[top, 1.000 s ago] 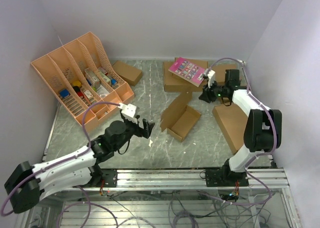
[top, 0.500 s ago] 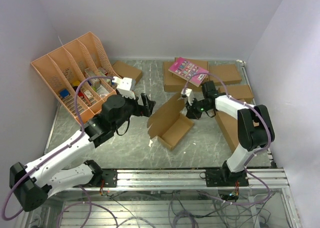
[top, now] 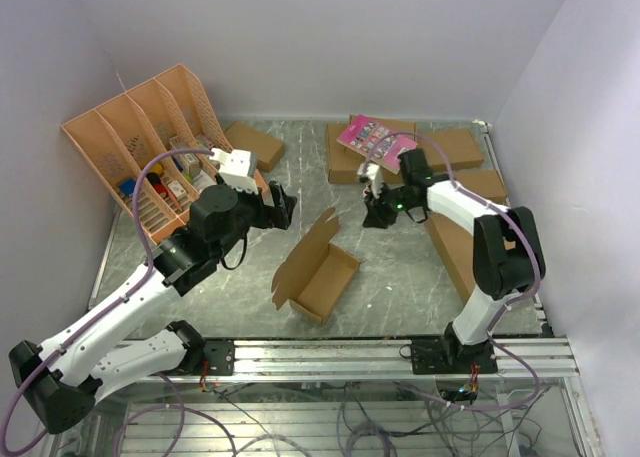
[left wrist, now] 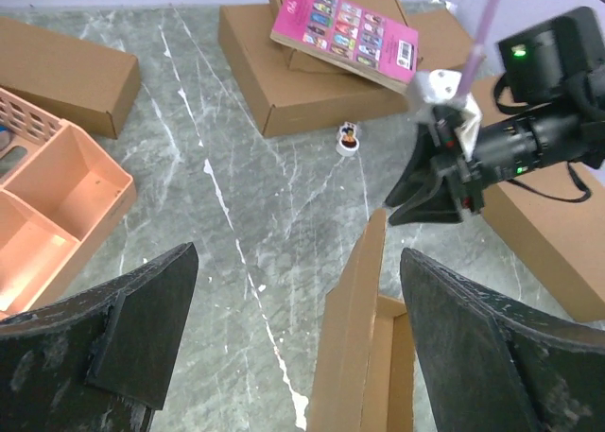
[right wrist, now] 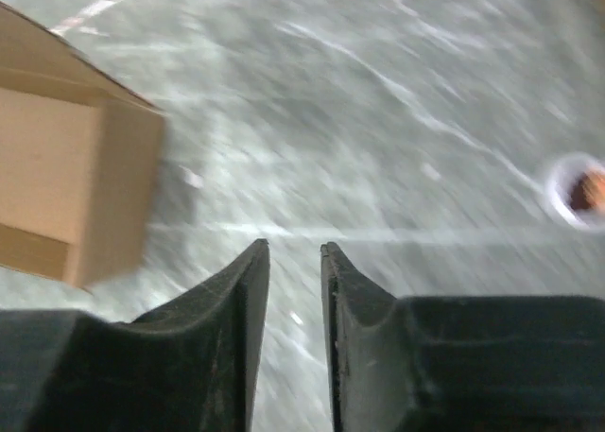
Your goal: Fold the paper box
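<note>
At the far left an orange file rack [top: 150, 157] stands on the grey marbled surface [top: 250, 277], small packets in its slots; their print is too small to read. The left tool [top: 280, 205] hangs beside the rack with its fingers [left wrist: 142, 328] spread wide and nothing between them. The paper box [top: 318, 272] lies mid-surface, between the two arms and touching neither tool. It is half folded, an open tray with one long flap standing up. From the left wrist it sits just below and ahead of the wide fingers, nearer the right one. The right tool [top: 372, 215] points down behind the box, well apart from it, its fingers [right wrist: 241, 290] barely ajar around a slim bare gap. Behind it a pink card [top: 375, 142] with rows of tiny pictures and a barcode lies tilted on a brown box [top: 345, 162]; its lettering is illegible.
</note>
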{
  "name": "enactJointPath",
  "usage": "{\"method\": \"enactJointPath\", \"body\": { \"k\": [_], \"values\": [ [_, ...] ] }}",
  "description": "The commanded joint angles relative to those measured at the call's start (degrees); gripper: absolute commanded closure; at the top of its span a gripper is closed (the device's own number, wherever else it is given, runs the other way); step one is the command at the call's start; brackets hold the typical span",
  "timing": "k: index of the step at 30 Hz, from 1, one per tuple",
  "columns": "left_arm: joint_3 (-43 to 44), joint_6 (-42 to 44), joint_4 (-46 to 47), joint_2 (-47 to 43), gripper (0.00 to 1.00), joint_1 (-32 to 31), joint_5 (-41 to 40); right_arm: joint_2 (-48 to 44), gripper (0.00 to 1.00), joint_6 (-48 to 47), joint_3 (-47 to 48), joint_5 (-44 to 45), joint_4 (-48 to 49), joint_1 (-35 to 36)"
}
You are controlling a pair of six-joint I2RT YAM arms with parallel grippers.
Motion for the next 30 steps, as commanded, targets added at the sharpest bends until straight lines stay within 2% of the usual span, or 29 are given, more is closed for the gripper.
{"method": "enactJointPath", "body": {
  "k": [1,5,9,10,12,17,30],
  "values": [
    [-0.2,-1.2,2.5,-0.4,0.02,3.0,1.2,-4.3,0.66,6.5,-1.3,7.1,4.5,-4.9],
    [-1.6,-4.8,6.4,2.0,0.02,5.0,5.2,-3.1,0.54,23.0,1.0,13.1,9.0,-4.3],
    [-4.4,-7.6,10.0,2.1,0.02,5.1,5.3,-0.8,0.51,41.9,3.4,31.8,11.2,-0.4],
    [-5.4,-8.2,11.6,1.8,0.02,5.2,5.4,-0.4,0.49,44.3,3.9,38.1,11.7,0.9],
    [-6.9,-9.2,13.3,1.2,0.02,5.3,5.9,1.0,0.46,47.5,5.4,42.3,11.4,2.5],
    [-9.7,-10.5,14.0,-0.7,0.02,5.3,5.2,2.9,0.35,50.6,8.6,44.6,12.0,3.4],
    [-14.7,-12.5,14.4,-5.7,0.02,5.4,3.3,6.0,0.32,50.8,10.6,48.7,12.4,3.5]
  ]
}}
